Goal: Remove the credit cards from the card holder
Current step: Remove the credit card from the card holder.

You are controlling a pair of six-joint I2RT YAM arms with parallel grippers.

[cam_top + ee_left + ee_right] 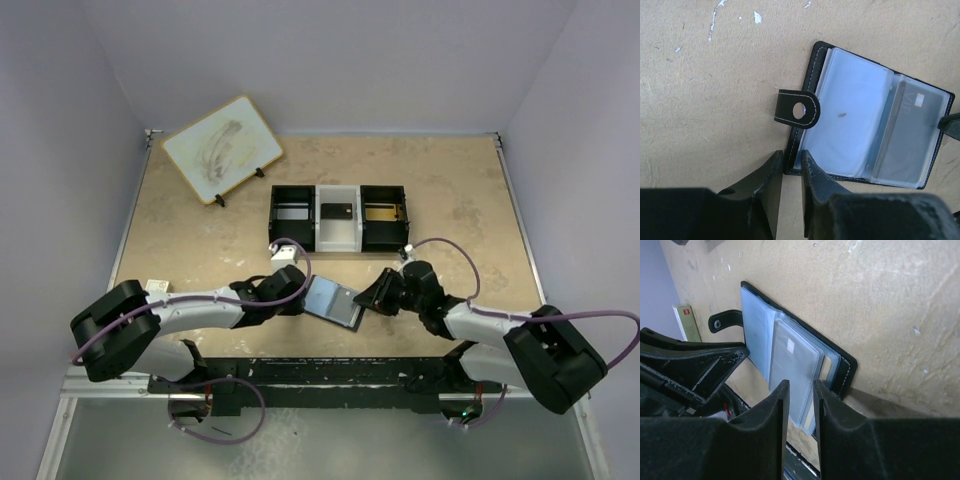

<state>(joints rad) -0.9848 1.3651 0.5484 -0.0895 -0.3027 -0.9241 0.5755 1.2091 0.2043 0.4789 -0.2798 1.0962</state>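
Setting: pale beige stone-patterned table; two black-and-white robot arms reach in from its near edge.
Card holder: small black leather-like bifold card holder lies open and flat near the front of the table, between the two grippers. Its pale blue-grey clear sleeves face up. A black strap with a silver snap stud sticks out from the left cover.
Cards: grey credit card sits inside the right-hand sleeve. The left-hand sleeve looks pale blue-grey, and I cannot tell whether it holds a card. A dark flat card lies in the tray's white middle compartment.
Left gripper: narrow, its two black fingers pinching the left cover's edge just below the strap.
Right gripper: narrow, its fingers clamped on either side of the end of the clear sleeves on the holder's right half. Whether a card is pinched inside them cannot be told.
Tray: black-and-white three-compartment tray stands mid-table, behind the card holder.
Other: white board with a tan rim leans on a small stand at the far left. A white-and-red little box sits beside the left arm.
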